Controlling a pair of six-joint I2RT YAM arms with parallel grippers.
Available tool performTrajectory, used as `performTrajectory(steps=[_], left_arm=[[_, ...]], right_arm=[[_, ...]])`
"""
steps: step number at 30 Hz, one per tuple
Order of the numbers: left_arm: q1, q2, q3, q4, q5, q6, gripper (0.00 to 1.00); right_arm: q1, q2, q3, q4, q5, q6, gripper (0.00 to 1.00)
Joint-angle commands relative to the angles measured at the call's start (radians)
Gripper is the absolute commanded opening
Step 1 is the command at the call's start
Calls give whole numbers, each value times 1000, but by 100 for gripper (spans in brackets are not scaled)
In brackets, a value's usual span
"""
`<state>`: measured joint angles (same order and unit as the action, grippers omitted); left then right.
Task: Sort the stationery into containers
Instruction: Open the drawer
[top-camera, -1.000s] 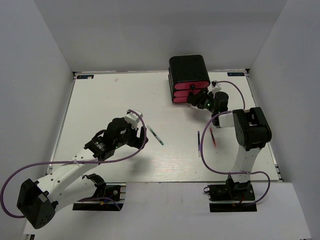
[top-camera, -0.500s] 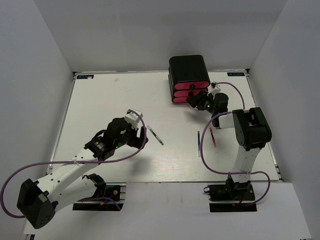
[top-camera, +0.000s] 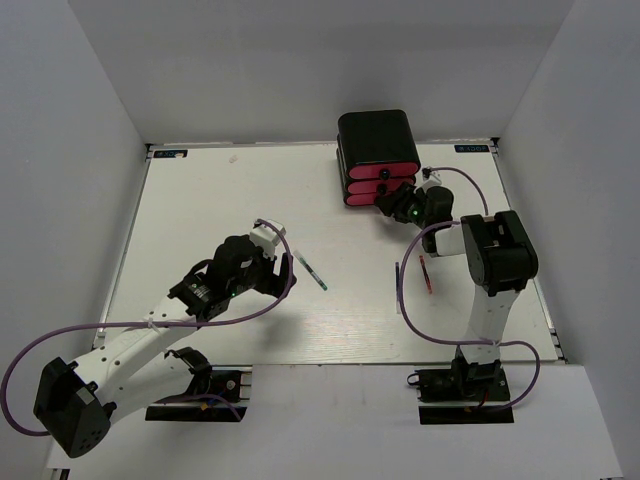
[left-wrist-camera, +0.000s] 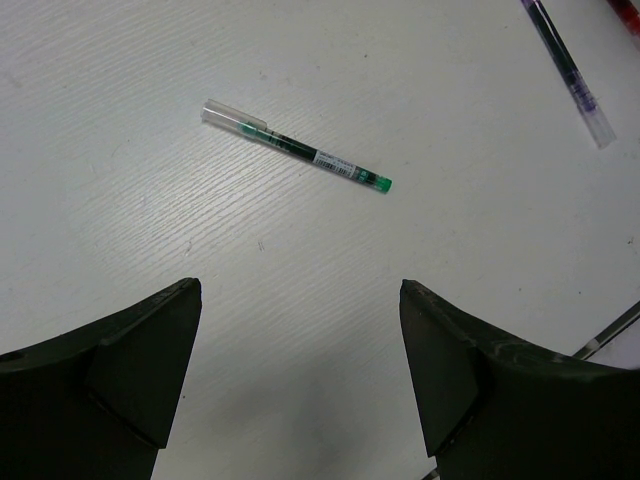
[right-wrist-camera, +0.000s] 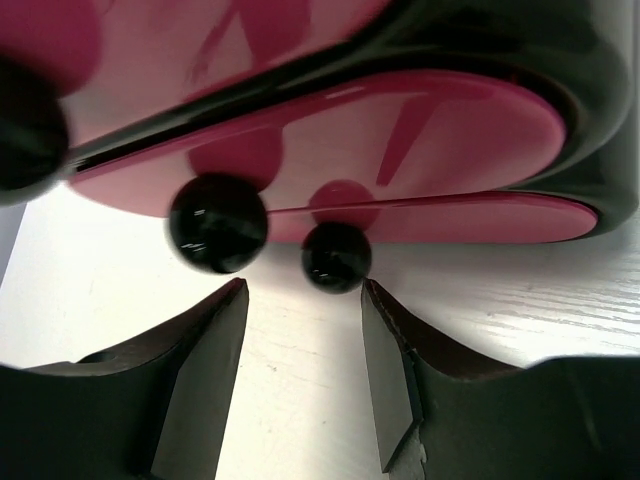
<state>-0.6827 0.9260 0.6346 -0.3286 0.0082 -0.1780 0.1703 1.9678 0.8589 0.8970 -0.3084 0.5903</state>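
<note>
The right gripper (right-wrist-camera: 305, 330) gaped, holding nothing, just short of the cabinet's (top-camera: 378, 135) pink drawers (right-wrist-camera: 400, 130), with two black knobs (right-wrist-camera: 218, 222) right ahead of its fingers. The left gripper (left-wrist-camera: 300, 330) hung spread and empty over the table (top-camera: 200, 200), and the green pen (left-wrist-camera: 295, 146) lay ahead of it. A blue pen (top-camera: 398, 272) and a red pen (top-camera: 426, 274) lay beside the right arm.
</note>
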Motion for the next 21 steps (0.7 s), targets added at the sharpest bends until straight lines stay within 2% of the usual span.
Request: performTrajectory(steps=[1,16,20,21], left_arm=[[-3,-15,13,16,3,12,90],[-3,4,13,16,3,12,90],[-3,13,13,16,3,12,90],[-3,13,13,16,3,12,90]], right_arm=[[0,32,58,3,31,19,55],[-2,140,118,60,19,77,55],[-2,155,137,71,8,91,46],[0,155,135,74,8,92,41]])
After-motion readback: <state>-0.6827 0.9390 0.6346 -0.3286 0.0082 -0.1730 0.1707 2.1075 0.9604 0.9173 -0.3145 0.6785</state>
